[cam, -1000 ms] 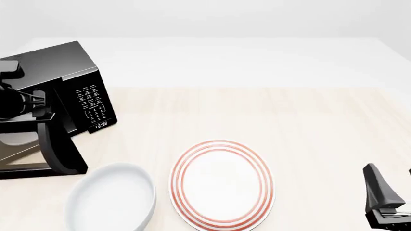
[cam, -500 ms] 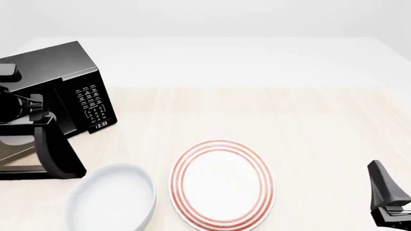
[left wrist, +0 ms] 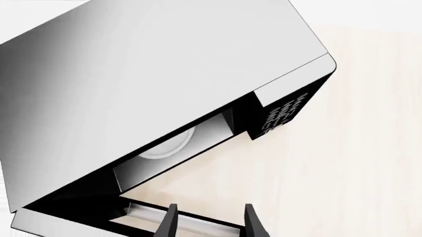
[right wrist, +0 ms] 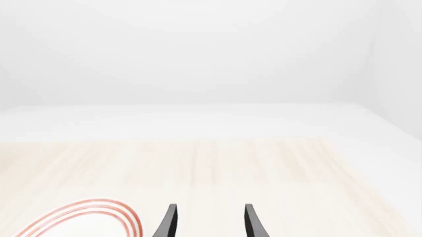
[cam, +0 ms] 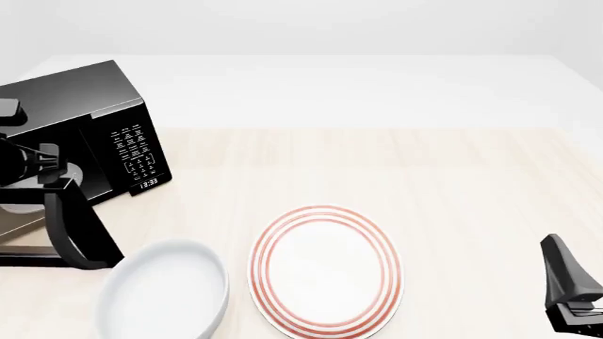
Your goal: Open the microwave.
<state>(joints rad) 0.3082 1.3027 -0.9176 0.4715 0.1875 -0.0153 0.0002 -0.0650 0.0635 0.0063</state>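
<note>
At the table's far left, the microwave (cam: 104, 131) is seen with its door (cam: 80, 226) swung well out toward the arms and its cavity exposed; the pale turntable (left wrist: 165, 147) is visible in the left wrist view. The left claw (left wrist: 209, 222) is held beside the door's edge with its fingers spread apart, and nothing is seen between them. The right claw (right wrist: 207, 222) is likewise released and idle, low at the near right, well away from the work.

The opening is judged nearly or wholly done. If more swing is wanted, the door should be pushed along its hinge arc rather than straight, so that the oven is not dragged across the table (cam: 452, 183).

A white bowl (cam: 165, 293) is set just beside the door's swept edge and is judged the likeliest obstruction. A red-ringed plate (cam: 325, 272) lies beyond it, apart from the door.
</note>
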